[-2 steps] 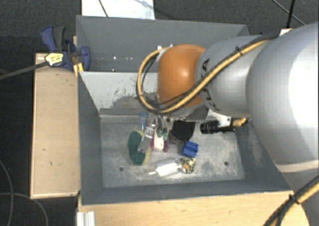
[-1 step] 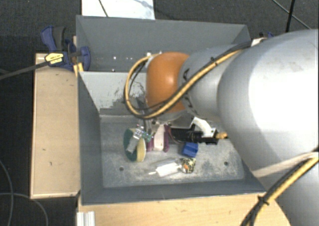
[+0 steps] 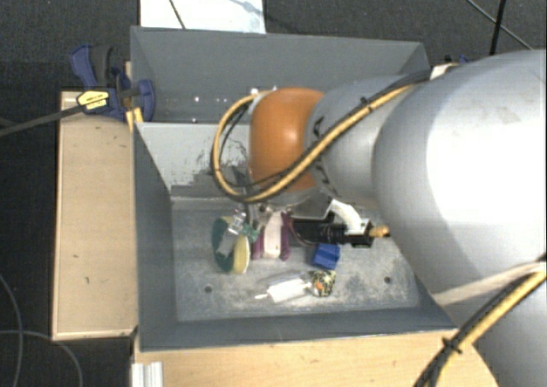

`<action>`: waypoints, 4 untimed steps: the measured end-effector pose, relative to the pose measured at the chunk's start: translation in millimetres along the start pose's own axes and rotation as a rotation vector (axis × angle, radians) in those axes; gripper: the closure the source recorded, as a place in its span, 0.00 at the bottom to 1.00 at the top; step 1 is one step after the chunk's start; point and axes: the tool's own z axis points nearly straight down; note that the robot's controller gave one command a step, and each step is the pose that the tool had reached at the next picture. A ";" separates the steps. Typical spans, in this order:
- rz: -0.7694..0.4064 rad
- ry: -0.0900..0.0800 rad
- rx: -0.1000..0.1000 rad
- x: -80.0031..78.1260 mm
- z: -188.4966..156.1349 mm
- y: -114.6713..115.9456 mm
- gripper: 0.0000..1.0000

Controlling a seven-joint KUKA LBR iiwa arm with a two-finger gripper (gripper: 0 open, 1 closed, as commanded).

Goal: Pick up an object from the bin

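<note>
My gripper (image 3: 255, 216) is low in the bin near its back wall, mostly hidden under the arm's orange cover. Right below it lie a green and pale yellow oval thing (image 3: 231, 247) and a white and purple bottle-like thing (image 3: 273, 238), side by side. To their right lies a black thing (image 3: 311, 229) with a white end. A small blue block (image 3: 325, 255) sits just in front of that. I see nothing between the gripper's tips.
Nearer the front lie a small white piece (image 3: 285, 290) and a shiny round thing (image 3: 322, 284). The arm's big grey body covers the bin's right side. Bare floor shows at the front left.
</note>
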 end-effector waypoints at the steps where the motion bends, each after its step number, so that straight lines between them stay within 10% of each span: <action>1: 0.004 0.000 0.000 -0.1 0.1 -0.1 1.00; 4: 0.012 -0.001 -0.001 -0.2 0.1 -0.1 1.00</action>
